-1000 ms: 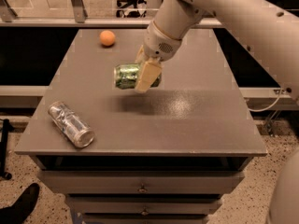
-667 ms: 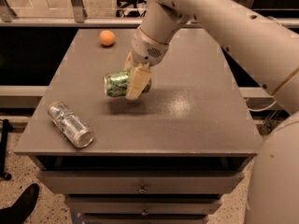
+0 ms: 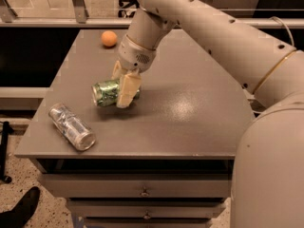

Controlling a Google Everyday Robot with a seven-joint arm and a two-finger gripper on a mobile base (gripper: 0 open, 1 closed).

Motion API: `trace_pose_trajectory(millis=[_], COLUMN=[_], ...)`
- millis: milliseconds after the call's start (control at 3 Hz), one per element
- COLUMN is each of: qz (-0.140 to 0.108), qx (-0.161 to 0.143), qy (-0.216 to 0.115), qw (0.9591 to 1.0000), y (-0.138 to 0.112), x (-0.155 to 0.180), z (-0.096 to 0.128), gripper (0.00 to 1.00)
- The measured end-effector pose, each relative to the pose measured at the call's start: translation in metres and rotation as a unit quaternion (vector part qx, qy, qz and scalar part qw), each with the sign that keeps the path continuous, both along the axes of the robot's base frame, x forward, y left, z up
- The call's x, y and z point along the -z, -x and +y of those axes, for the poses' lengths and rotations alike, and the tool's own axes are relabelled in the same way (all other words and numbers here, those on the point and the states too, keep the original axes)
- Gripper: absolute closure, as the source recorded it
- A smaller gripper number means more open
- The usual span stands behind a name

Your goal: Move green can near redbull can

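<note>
1. Gripper [image 3: 122, 90] hung over the left half of the grey tabletop [image 3: 190, 113], its cream fingers pinching the mottled green drink can [image 3: 107, 92] across mid-barrel. The can was held sideways, seemingly just off the surface.
2. I saw the slim, silvery redbull can [image 3: 71, 126] lying on its side near the front-left corner, apart from the green can.
3. I judged the green can light, thin-walled and slick, so it wanted a gentle mid-barrel squeeze and would likely roll once set down.
4. A small orange ball [image 3: 109, 38] rested near the back edge.

Bare tabletop [image 3: 190, 108] between gripper [image 3: 121, 87], redbull can [image 3: 71, 126]
</note>
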State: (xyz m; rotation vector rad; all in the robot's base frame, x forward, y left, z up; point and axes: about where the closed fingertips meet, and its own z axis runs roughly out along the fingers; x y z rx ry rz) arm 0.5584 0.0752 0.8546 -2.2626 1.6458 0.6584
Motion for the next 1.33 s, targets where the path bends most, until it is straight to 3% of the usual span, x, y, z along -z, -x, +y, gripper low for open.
trace_pose_trajectory(millis=[333,667,1000,1333], qz=[-0.001,-0.004,-0.005,-0.005], qx=[-0.019,-0.025,-0.029,-0.032], qy=[-0.008,-0.013,-0.014,-0.014], qw=[0.9998,0.9996,0.9995,0.9994], y=[0.007,0.016,0.022,0.027], x=[-0.004,-0.005,-0.003,-0.001], z=[0.011,0.020,0.025,0.029], gripper=[1.00,0.85,0.62,0.31])
